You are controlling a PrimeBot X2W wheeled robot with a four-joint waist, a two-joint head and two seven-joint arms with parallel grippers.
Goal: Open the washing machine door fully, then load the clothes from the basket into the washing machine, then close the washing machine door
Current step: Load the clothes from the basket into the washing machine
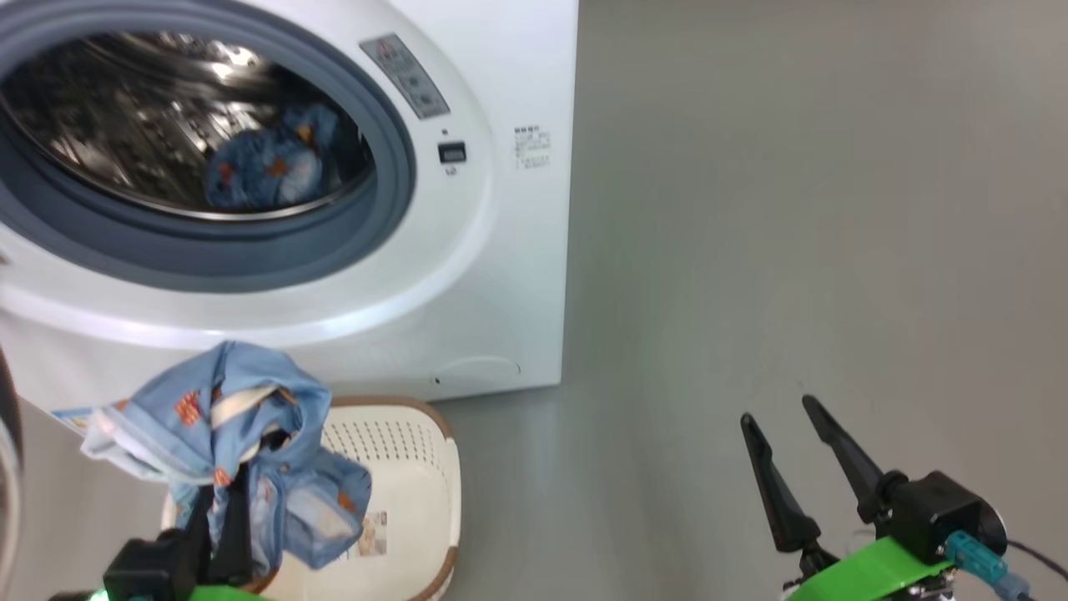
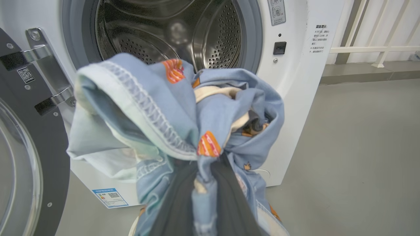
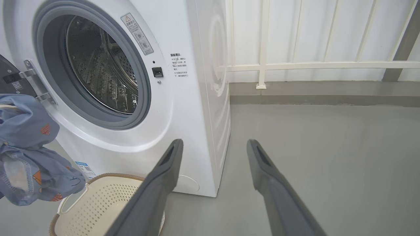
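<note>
Smooth grey floor (image 1: pixel 793 209), matte, faint glare. White railing (image 3: pixel 311 65) at the back: one horizontal rail, thin vertical bars, pale wall panels behind. One railing upright ends in a small white foot (image 3: pixel 261 86) on a low grey kerb (image 3: pixel 328 95) along the wall base. Grey slanted post (image 3: pixel 405 39) far right in the right wrist view, reaching down to the kerb.

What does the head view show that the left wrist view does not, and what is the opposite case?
Head view: a blue garment lying in the drum, and the right gripper, which is open.
Left wrist view: the metal hinges of the door, and a white railing beside the machine.
Both: the washing machine and the left gripper, which is shut on a second blue garment and holds it up in front of the opening.
</note>
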